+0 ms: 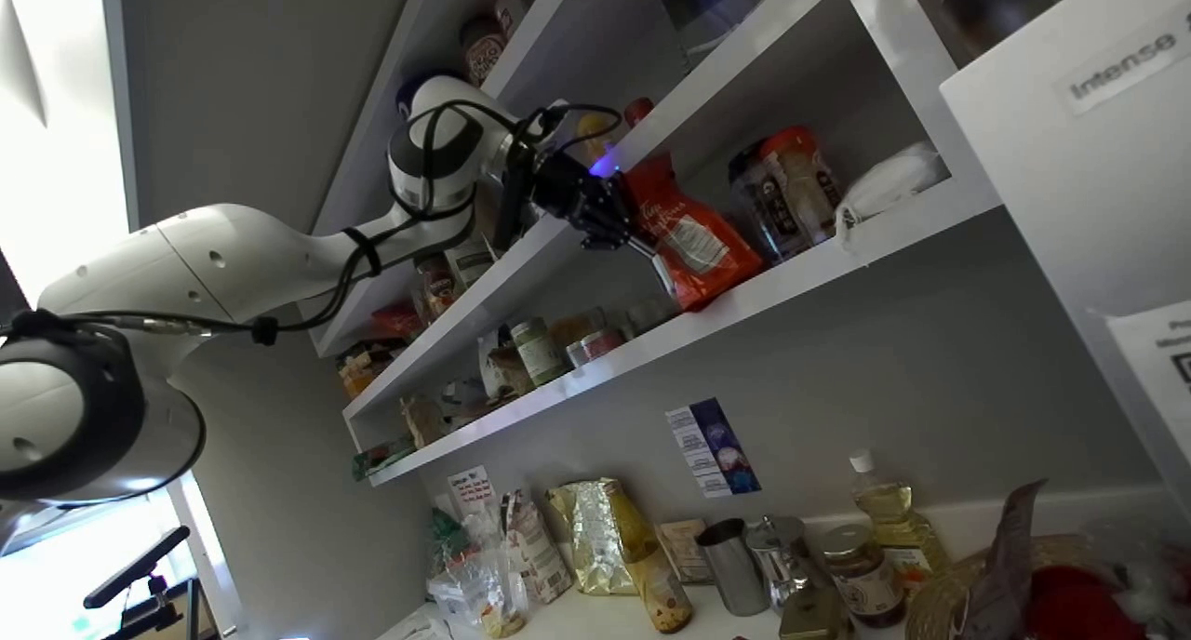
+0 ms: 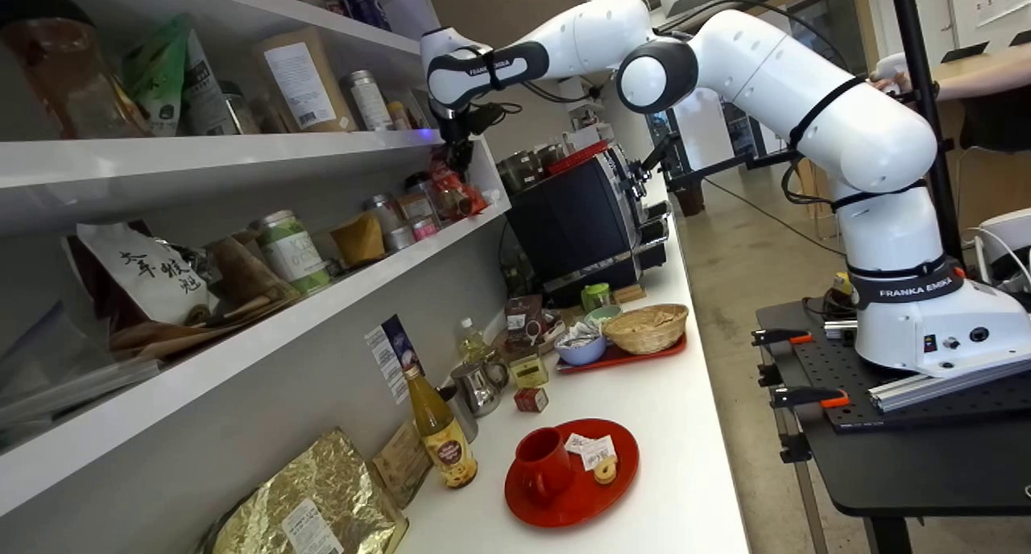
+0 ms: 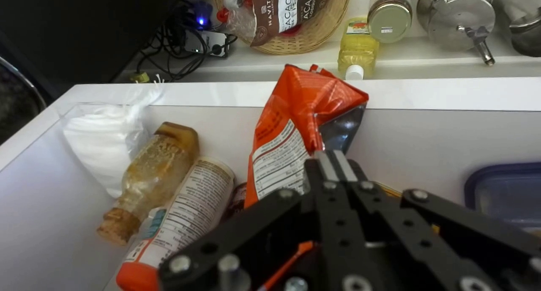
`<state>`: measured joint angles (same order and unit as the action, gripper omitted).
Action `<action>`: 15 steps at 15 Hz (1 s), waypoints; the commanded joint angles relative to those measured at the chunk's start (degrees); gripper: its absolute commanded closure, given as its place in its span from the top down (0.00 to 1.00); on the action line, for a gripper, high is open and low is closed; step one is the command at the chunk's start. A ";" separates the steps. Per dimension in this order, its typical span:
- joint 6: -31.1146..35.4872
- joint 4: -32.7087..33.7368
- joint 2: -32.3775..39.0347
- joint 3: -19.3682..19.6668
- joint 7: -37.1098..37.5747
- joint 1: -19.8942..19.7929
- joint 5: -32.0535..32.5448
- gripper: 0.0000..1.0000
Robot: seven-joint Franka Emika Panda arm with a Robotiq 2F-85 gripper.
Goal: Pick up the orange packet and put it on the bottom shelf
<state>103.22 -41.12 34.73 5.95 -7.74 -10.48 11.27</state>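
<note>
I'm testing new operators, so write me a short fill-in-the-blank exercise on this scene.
The bottom shelf below the gripper and the orange packet is coloured ____.
The lettering on the arm's base reads FRANKA ____.
The cup on the plate is coloured ____.
In the wrist view, the white label on the brown pouch bears the large word ____.
Missing words: white; EMIKA; red; CACAO.

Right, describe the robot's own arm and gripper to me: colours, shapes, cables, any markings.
The arm is smooth white with rounded segments, black sections at some joints and FRANKA EMIKA lettering. Black straps circle it, and black cables run along it. The gripper is black, studded with screw heads, with grey strips at the fingertips.
</note>
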 commanded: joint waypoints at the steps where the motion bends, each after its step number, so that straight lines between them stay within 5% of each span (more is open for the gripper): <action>1: -1.99 4.39 2.20 0.04 0.63 0.23 -0.20 0.00; 6: -2.64 5.00 2.53 0.20 1.00 0.27 -0.05 0.03; 7: -2.72 5.13 2.54 0.19 1.17 0.25 -0.12 0.30; 9: -2.84 5.25 2.59 0.22 1.23 0.27 -0.02 0.32; 15: -3.36 4.59 1.52 0.45 1.50 0.51 0.44 0.77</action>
<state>102.46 -38.82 35.82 5.95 -7.29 -10.47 11.27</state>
